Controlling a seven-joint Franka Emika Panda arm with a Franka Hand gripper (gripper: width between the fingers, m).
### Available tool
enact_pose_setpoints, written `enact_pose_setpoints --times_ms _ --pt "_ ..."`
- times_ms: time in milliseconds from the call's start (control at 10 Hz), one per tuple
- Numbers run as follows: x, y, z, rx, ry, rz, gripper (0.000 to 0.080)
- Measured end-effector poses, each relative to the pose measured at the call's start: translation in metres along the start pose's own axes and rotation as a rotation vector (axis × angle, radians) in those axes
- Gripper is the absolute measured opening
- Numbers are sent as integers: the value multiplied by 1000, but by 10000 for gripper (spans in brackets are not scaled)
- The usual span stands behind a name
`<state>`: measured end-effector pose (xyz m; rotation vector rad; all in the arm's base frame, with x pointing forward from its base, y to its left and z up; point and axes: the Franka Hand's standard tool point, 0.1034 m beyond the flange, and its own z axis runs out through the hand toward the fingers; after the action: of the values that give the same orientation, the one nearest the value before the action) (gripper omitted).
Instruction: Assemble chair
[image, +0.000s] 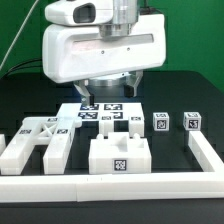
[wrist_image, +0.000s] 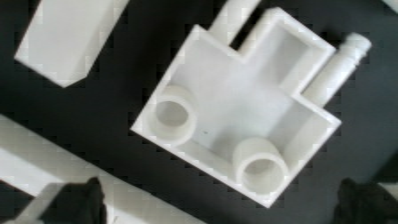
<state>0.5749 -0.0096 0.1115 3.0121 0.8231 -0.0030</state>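
While the gripper (wrist_image: 228, 200) hung with jaws spread wide, gripping nothing, above the socketed chair slab (wrist_image: 231, 100), black table (wrist_image: 98, 115) showed along the slab's edges. The tagged block (image: 120, 155) sat near the border rail (image: 100, 185); a small cube (image: 160, 122) stood apart toward the exterior view's right.

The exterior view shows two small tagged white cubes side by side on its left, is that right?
No. The two small tagged white cubes sit side by side on the exterior view's right, not its left, as that view shows.

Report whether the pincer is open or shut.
Open: the pincer shows both fingertips far apart in the wrist view, clear of the white slab.
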Motion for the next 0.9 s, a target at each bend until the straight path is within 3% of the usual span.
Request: enact_pose_setpoints --times_ms 400,600,900 --pt "0 -3 4 18 0 250 649" --pt "-8 2 25 45 -5 446 649" --pt "-13 13 57 38 24 494 649"
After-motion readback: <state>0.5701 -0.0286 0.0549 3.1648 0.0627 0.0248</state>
